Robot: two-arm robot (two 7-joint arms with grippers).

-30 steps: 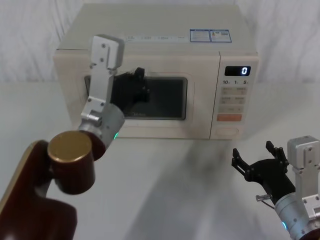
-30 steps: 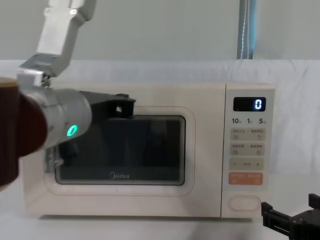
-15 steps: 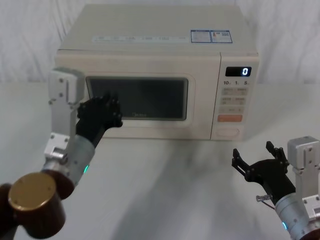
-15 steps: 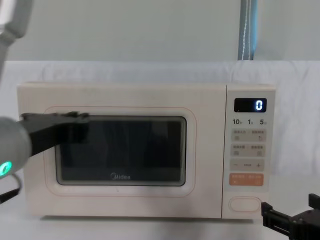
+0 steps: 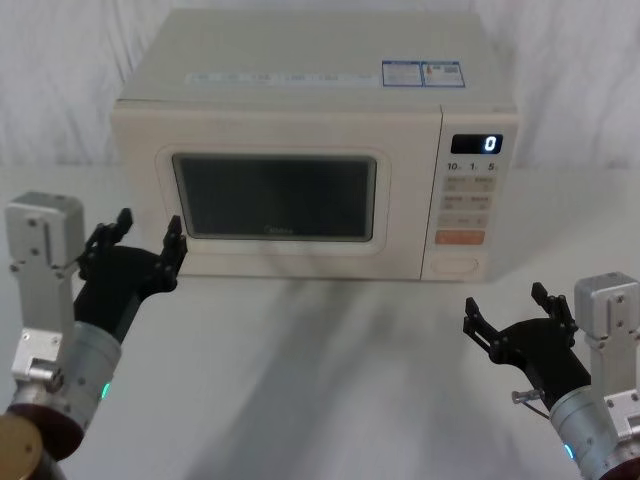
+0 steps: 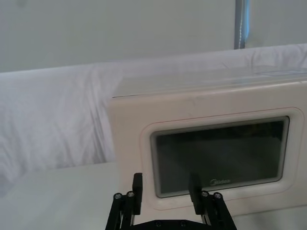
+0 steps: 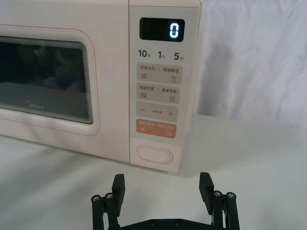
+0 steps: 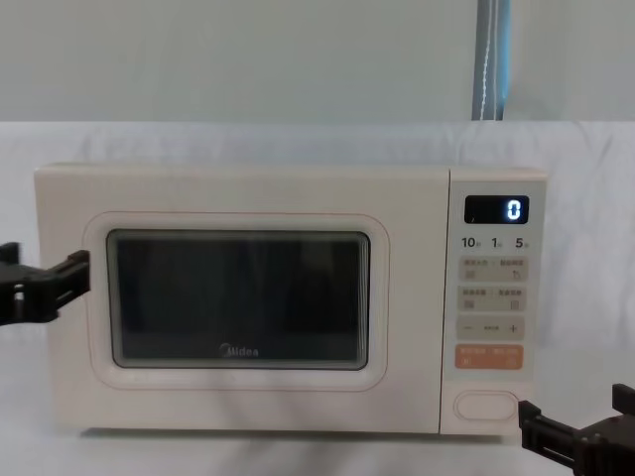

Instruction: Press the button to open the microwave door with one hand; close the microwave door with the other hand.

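The cream microwave stands at the back of the table with its door (image 5: 400,200) shut flush, dark window in the middle. The door also shows in the chest view (image 8: 402,297) and both wrist views (image 6: 134,143) (image 7: 105,72). The oval button (image 5: 455,265) sits at the bottom of the control panel, below the orange key (image 7: 154,154) (image 8: 485,405). My left gripper (image 5: 148,230) hovers open in front of the door's left edge, clear of it (image 6: 166,184). My right gripper (image 5: 508,305) is open, low on the table in front of the button, not touching it (image 7: 162,184).
The white-draped table (image 5: 320,360) stretches between the two arms in front of the microwave. A black display (image 5: 476,143) reads 0 above small icon keys. A white cloth backdrop hangs behind.
My left arm has pulled back and down from the door window to the table's left side, its fingers now open. The door stays shut. The right arm has not moved.
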